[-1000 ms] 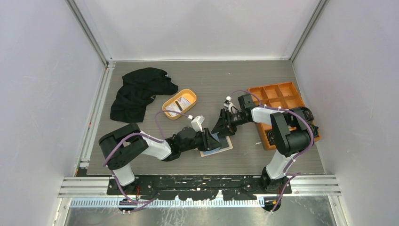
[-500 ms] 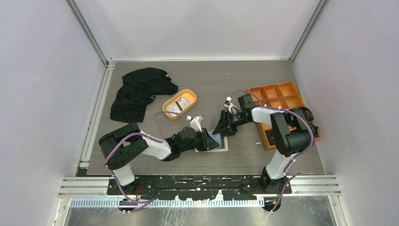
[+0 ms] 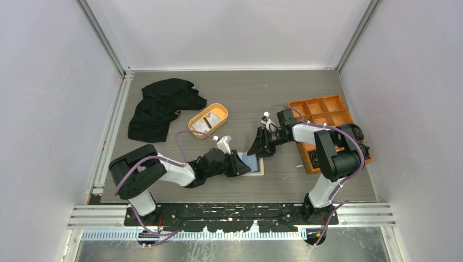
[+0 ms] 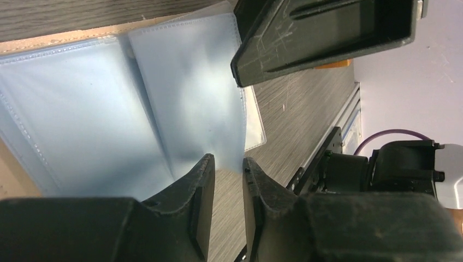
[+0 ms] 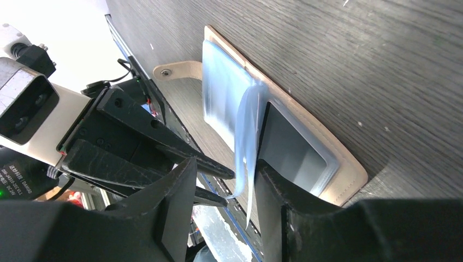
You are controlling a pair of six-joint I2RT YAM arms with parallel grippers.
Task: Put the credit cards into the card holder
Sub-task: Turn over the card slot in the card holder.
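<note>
The left gripper (image 4: 228,160) sits nearly clenched at the edge of the open card holder (image 4: 82,109); whether it grasps cannot be told. The right gripper (image 5: 226,165) is released, straddling a raised sleeve (image 5: 247,131).

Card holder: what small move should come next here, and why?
Probably close the right gripper on the pale blue sleeve that stands between its spread fingers. That would steady the open card holder for loading. The credit cards lie in the orange tray.
</note>
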